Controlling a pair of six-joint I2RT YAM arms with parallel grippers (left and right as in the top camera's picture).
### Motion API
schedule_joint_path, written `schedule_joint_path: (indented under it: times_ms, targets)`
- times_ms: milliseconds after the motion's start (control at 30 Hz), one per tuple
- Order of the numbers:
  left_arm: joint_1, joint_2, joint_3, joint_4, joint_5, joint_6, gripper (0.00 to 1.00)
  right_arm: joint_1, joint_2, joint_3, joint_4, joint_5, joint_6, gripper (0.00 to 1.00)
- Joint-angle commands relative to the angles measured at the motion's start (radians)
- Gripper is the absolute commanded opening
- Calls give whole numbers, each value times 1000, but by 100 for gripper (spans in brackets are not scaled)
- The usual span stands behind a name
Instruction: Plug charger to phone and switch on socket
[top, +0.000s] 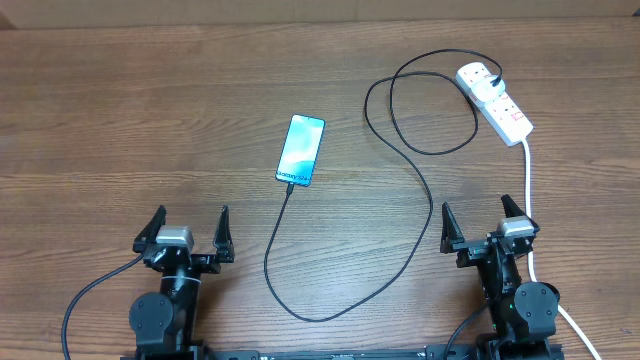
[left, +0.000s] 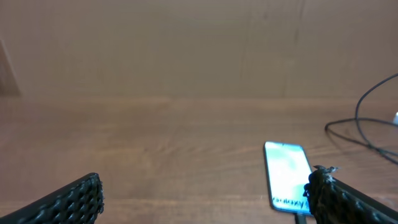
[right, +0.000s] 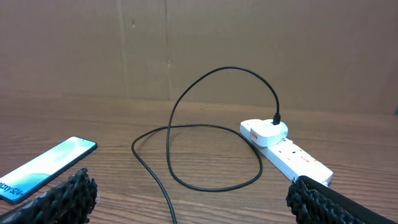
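Note:
The phone (top: 301, 150) lies flat mid-table with its turquoise screen up; it also shows in the left wrist view (left: 286, 174) and the right wrist view (right: 46, 167). The charger's black cable (top: 424, 190) runs from the phone's near end, where its tip sits, in loops to the plug (top: 477, 76) seated in the white socket strip (top: 505, 113). The plug (right: 271, 130) and the strip (right: 297, 160) show in the right wrist view. My left gripper (top: 187, 232) is open and empty at the near left. My right gripper (top: 481, 223) is open and empty at the near right.
The strip's thick white cord (top: 530, 200) runs down past my right gripper toward the table's front edge. A brown cardboard wall (right: 199, 43) stands behind the table.

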Motion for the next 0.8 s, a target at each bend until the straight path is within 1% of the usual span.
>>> schedule_joint_path:
  times_ms: [0,267,367,567,767]
  targets:
    - [10,-13,-15,-11,-47,-21,100,2,-12,-10,6,5,5,100]
    - [10,-13,-15,-25,-133,-17,100,2,-12,-10,6,5,5,100]
    - [10,-13,-15,-25,-136,-12,100,2,-12,-10,6,5,5,100]
    - [10,-13,-15,-25,-145,44,100,2,-12,-10,6,5,5,100]
    - [10,-13,-15,-25,-146,43,100,2,-12,-10,6,5,5,100]
